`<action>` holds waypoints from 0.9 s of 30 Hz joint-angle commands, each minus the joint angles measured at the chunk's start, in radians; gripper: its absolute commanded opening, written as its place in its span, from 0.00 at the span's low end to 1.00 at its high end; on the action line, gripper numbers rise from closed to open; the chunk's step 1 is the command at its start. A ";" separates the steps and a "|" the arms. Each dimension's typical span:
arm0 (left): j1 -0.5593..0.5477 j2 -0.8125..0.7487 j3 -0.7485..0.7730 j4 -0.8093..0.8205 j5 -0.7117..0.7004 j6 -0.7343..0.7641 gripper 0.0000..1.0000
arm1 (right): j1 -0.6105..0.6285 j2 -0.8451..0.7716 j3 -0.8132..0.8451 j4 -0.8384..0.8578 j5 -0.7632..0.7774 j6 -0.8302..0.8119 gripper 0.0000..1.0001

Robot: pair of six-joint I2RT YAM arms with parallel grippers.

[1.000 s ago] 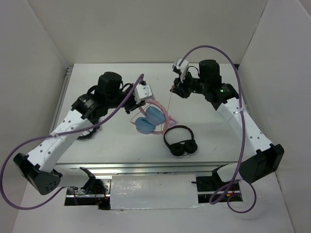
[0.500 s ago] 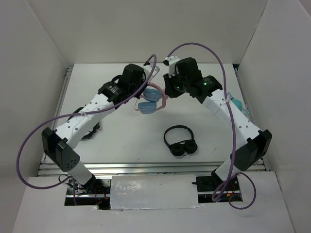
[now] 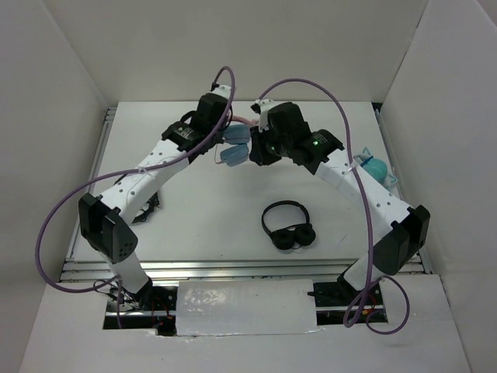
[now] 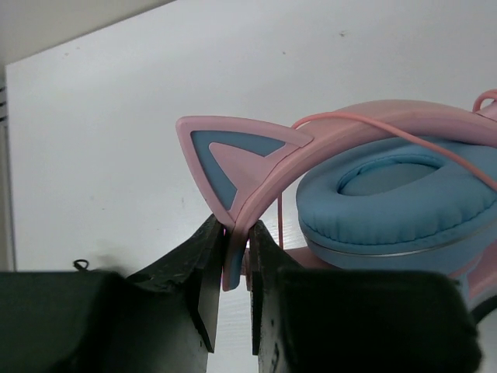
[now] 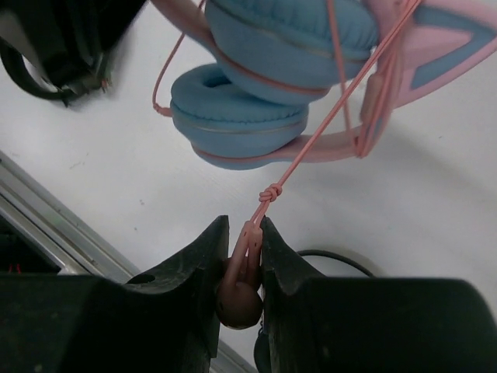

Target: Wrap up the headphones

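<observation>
Pink-banded headphones hang above the surface near far edge, centre. Left end effector clamped on band by cat-ear; right end effector pinches cable end. Mid-wrap prob.; next: loop cable round cups w/ tension.

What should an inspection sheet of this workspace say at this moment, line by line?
Surface: white table, no spills seen.
Job's things: pink headphones with blue ear cups, held between both arms.
Clutter: black headphones lying on the table; teal pair at the right edge.
Grippers: left gripper shut on the headband below a cat ear; right gripper shut on the plug end of the thin pink cable.
Cables: thin pink cable runs taut across the ear cups, with one knot; purple robot cables loop above the arms.
Surroundings: white walls; nothing else seen.
</observation>
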 commanded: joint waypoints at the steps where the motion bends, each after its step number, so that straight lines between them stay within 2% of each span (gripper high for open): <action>1: 0.052 -0.110 -0.012 0.151 0.094 -0.099 0.00 | 0.014 -0.048 -0.075 0.061 -0.087 -0.004 0.00; 5: 0.112 -0.184 -0.038 0.193 0.308 -0.137 0.00 | -0.010 -0.080 -0.202 0.119 -0.130 0.002 0.03; 9: 0.172 -0.285 -0.133 0.256 0.494 -0.143 0.00 | -0.034 -0.137 -0.329 0.214 -0.167 0.003 0.08; 11: 0.184 -0.310 -0.160 0.276 0.534 -0.132 0.00 | -0.046 -0.178 -0.371 0.275 -0.173 -0.002 0.14; 14: 0.210 -0.345 -0.196 0.292 0.658 -0.128 0.00 | -0.061 -0.235 -0.472 0.364 -0.173 -0.026 0.17; 15: 0.215 -0.353 -0.203 0.296 0.673 -0.129 0.00 | -0.064 -0.264 -0.491 0.392 -0.173 -0.034 0.22; 17: 0.223 -0.366 -0.224 0.312 0.708 -0.135 0.00 | -0.072 -0.290 -0.547 0.464 -0.171 -0.053 0.23; 20: 0.229 -0.376 -0.249 0.350 0.774 -0.146 0.00 | -0.081 -0.330 -0.589 0.528 -0.208 -0.072 0.33; 21: 0.233 -0.379 -0.252 0.367 0.809 -0.152 0.00 | -0.081 -0.352 -0.598 0.545 -0.220 -0.077 0.44; 24: 0.238 -0.379 -0.249 0.367 0.809 -0.168 0.00 | -0.080 -0.399 -0.626 0.576 -0.265 -0.106 0.50; 26: 0.246 -0.377 -0.253 0.382 0.814 -0.172 0.00 | -0.077 -0.428 -0.656 0.595 -0.291 -0.120 0.60; 27: 0.247 -0.376 -0.252 0.387 0.821 -0.172 0.00 | -0.080 -0.457 -0.666 0.599 -0.300 -0.128 0.60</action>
